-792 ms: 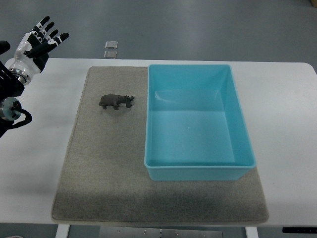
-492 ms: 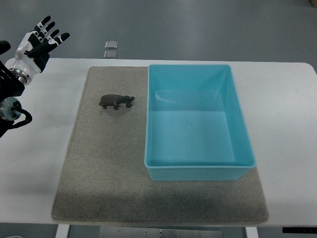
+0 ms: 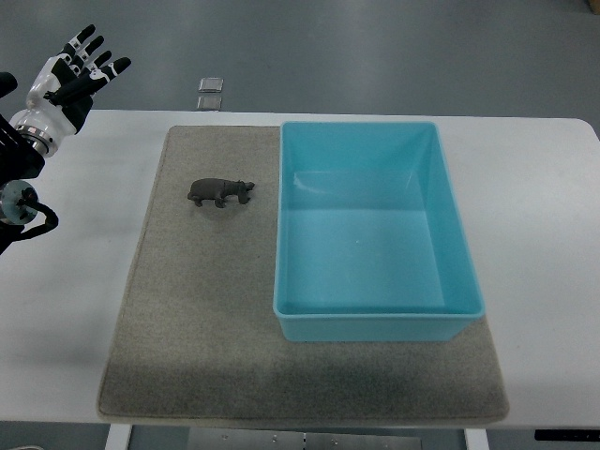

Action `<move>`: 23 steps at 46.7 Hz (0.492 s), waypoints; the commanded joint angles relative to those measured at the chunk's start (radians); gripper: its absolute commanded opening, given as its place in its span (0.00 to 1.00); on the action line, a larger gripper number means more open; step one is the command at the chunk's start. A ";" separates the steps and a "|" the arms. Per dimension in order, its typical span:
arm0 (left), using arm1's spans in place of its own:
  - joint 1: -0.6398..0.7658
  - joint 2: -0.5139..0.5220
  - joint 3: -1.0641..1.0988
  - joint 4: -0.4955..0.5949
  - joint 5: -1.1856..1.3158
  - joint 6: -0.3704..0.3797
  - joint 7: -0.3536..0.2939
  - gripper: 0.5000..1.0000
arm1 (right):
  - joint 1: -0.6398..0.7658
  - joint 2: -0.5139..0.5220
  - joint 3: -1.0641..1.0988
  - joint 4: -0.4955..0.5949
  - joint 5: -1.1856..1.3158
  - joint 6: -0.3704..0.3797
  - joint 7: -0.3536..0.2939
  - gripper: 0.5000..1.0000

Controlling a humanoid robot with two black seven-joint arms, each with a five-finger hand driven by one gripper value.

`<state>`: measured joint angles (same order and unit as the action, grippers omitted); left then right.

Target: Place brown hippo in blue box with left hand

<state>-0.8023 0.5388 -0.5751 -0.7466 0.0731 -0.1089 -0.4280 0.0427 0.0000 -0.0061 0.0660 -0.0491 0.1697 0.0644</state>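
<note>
A small brown hippo [image 3: 220, 192] stands on the grey mat [image 3: 187, 309], just left of the blue box [image 3: 375, 323]. The box is an open-topped rectangular tub with nothing inside it. My left hand [image 3: 77, 70] hovers at the far upper left, over the table's back edge, well away from the hippo. Its fingers are spread and hold nothing. No right arm shows.
The mat lies on a white table [image 3: 544, 234]. Two small square plates [image 3: 210, 92] sit on the floor beyond the table's far edge. A black cable loop [image 3: 26, 220] of the left arm hangs at the left edge.
The left hand has drifted slightly up and back; the hippo and the box have not moved.
</note>
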 commanded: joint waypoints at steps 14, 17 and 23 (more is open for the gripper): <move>-0.023 0.004 0.064 0.007 -0.003 -0.055 -0.002 1.00 | 0.000 0.000 0.000 0.000 0.000 -0.001 0.000 0.87; -0.050 0.007 0.089 0.007 -0.003 -0.055 -0.002 1.00 | 0.000 0.000 0.000 0.000 0.000 0.001 0.000 0.87; -0.066 0.024 0.107 0.003 0.001 -0.064 -0.002 1.00 | 0.000 0.000 0.000 0.000 0.000 0.001 0.000 0.87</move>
<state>-0.8654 0.5550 -0.4712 -0.7398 0.0713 -0.1675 -0.4298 0.0429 0.0000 -0.0061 0.0660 -0.0491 0.1692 0.0644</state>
